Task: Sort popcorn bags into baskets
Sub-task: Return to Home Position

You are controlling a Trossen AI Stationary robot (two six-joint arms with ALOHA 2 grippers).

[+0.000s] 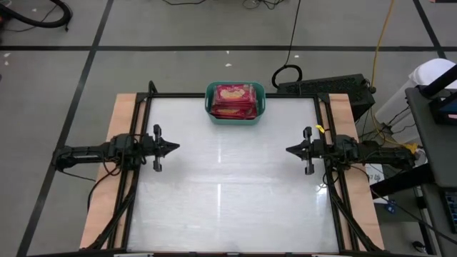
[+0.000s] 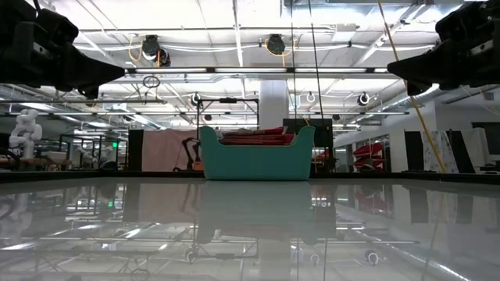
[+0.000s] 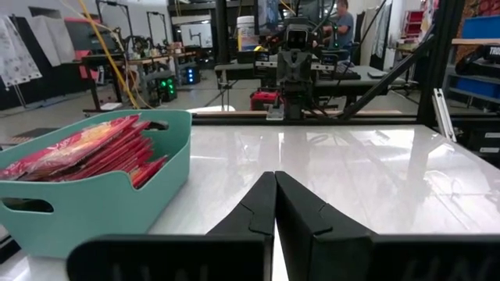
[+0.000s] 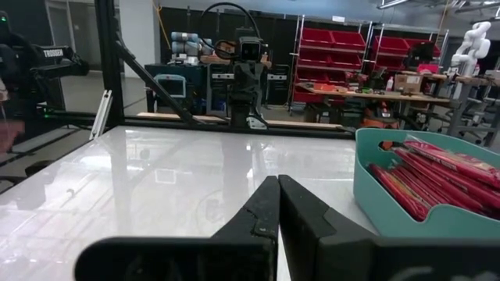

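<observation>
1. since every one of the popcorn bags (image 1: 234,100) in sight lies stacked inside the teal tub (image 1: 235,121), at the upper centre of the high view, the sorting looks finished.
2. the white table (image 1: 228,193) shows no loose packet in any view, so nothing seems left to pick up.
3. the left gripper (image 1: 173,148) sits at the centre left of the high view, its claw pressed together on nothing, well apart from the tub.
4. the right gripper (image 1: 289,150) mirrors it at the centre right, claw also together and empty.
5. both arms look parked; only settling at home appears to remain.
</observation>
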